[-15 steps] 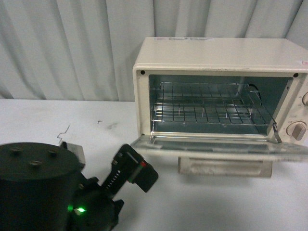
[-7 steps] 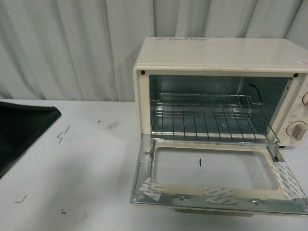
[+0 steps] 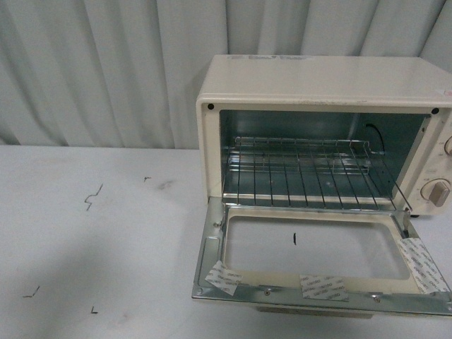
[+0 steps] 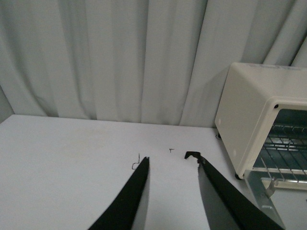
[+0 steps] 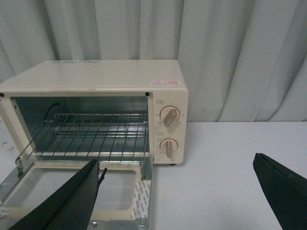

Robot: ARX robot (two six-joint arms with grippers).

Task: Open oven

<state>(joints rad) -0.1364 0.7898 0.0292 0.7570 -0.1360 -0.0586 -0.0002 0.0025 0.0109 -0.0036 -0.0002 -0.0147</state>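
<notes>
The cream-white oven [image 3: 318, 81] stands at the right of the front view with its glass-windowed door [image 3: 314, 247] dropped flat onto the table and the wire rack [image 3: 304, 173] showing inside. Neither arm shows in the front view. In the left wrist view my left gripper [image 4: 168, 160] is open over bare table, off to the side of the oven [image 4: 254, 110]. In the right wrist view my right gripper [image 5: 177, 165] is open wide in front of the oven [image 5: 110, 76], one finger [image 5: 72, 201] over the lowered door [image 5: 72, 191], the other over the table beside the two knobs [image 5: 168, 117].
A white table [image 3: 106, 240] carries small dark marks [image 3: 92, 198]. Pale curtains [image 3: 106, 63] hang close behind the oven. Strips of tape [image 3: 321, 286] sit on the door's metal frame.
A second ago the door was only partly lowered and a dark arm filled the front view's lower left. The door has dropped flat and the arm has left that view.
</notes>
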